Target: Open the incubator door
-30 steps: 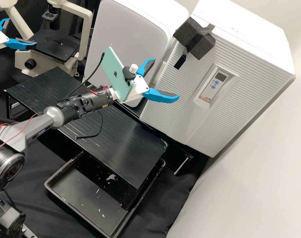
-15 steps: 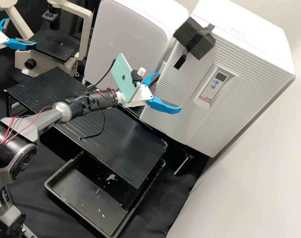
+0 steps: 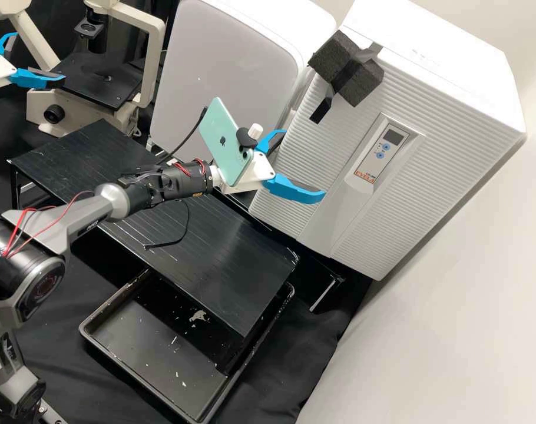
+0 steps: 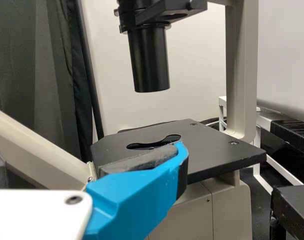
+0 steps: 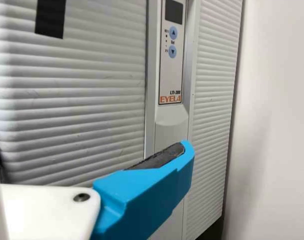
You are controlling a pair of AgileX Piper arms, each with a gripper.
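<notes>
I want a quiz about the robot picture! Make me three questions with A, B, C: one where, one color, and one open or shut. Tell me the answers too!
1. Where is the left gripper?
A: inside a tray
B: by the microscope
C: on top of a fridge

2. What color are the round buttons on the incubator?
A: green
B: red
C: blue

3. How is the right gripper?
A: open
B: shut tight
C: shut on a cup

Answers:
1 B: the left wrist view shows the microscope right behind its finger.
2 C: both buttons look blue in the right wrist view.
3 A: the high view shows its fingers apart.
</notes>
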